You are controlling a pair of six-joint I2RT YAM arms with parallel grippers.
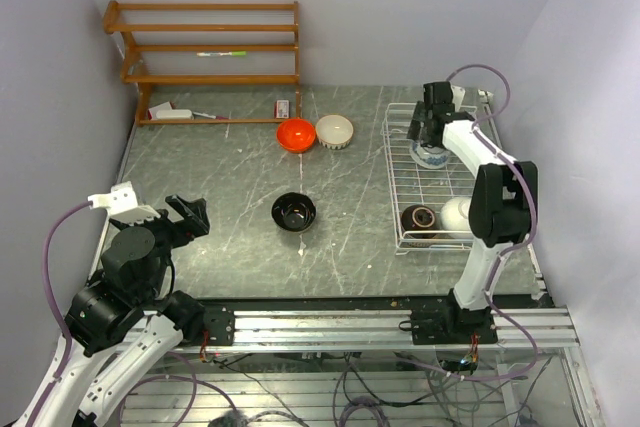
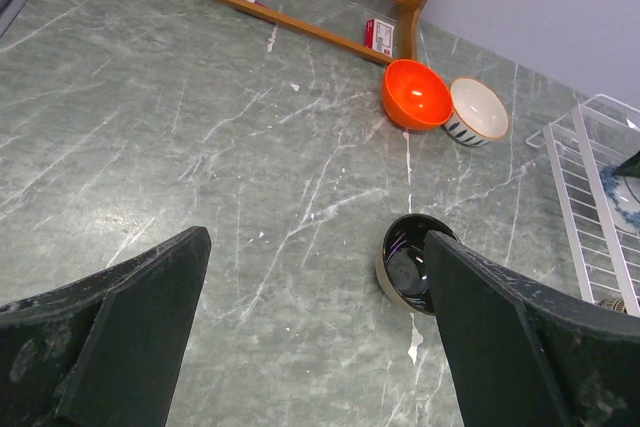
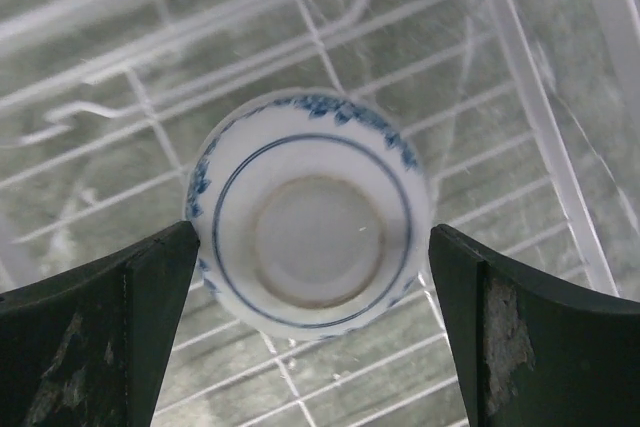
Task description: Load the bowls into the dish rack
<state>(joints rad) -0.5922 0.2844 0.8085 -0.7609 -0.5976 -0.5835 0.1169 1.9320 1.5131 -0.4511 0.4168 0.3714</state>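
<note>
The white wire dish rack (image 1: 404, 175) stands at the right. In it are a brown bowl (image 1: 418, 219), a white bowl (image 1: 456, 214) and a blue-and-white bowl (image 1: 432, 155). My right gripper (image 3: 312, 230) is open just above the blue-and-white bowl (image 3: 310, 212), which lies upside down on the rack wires (image 3: 530, 117) between my fingers. On the table are an orange-red bowl (image 1: 296, 134), a cream bowl (image 1: 334, 131) and a glossy black bowl (image 1: 294, 212). My left gripper (image 2: 315, 237) is open and empty, left of and well short of the black bowl (image 2: 408, 264).
A brown wooden shelf unit (image 1: 205, 57) stands at the back left, with a white item (image 1: 170, 112) and a small red box (image 1: 283, 107) on the table behind its lowest rail. The orange-red bowl (image 2: 415, 94) and cream bowl (image 2: 478, 110) touch each other near it.
</note>
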